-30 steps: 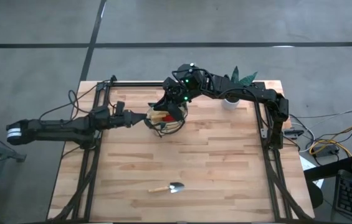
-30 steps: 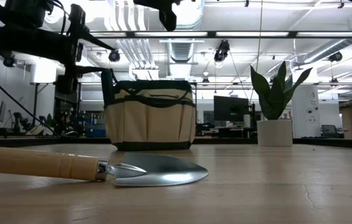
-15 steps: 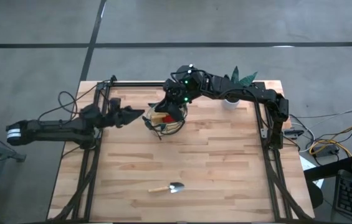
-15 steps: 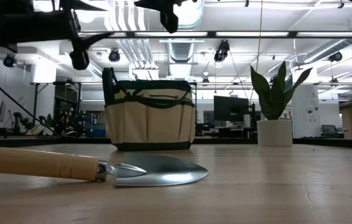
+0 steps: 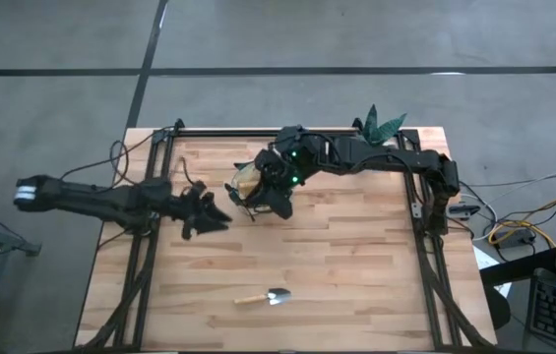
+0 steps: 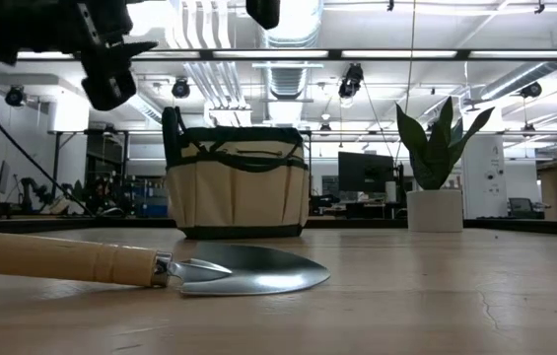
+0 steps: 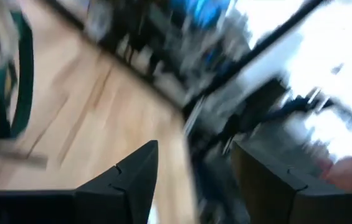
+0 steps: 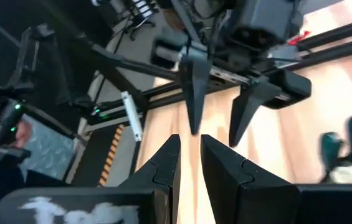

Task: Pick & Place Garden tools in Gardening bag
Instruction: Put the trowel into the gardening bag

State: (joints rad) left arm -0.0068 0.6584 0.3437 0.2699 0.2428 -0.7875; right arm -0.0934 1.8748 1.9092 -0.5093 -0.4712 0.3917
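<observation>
Here the wooden table (image 5: 356, 256) carries the gardening bag (image 6: 238, 181) toward twelve o'clock, mostly hidden from above by the right arm. The right gripper (image 5: 279, 204) hangs above the bag, its fingers (image 8: 163, 165) nearly together with only a narrow gap and nothing between them. The left gripper (image 5: 206, 218) hovers off the bag's eight o'clock side, jaws spread apart and empty. A wooden-handled trowel (image 5: 264, 296) lies flat near the table's six o'clock edge, well apart from both. A potted plant (image 6: 436, 168) stands toward one o'clock.
</observation>
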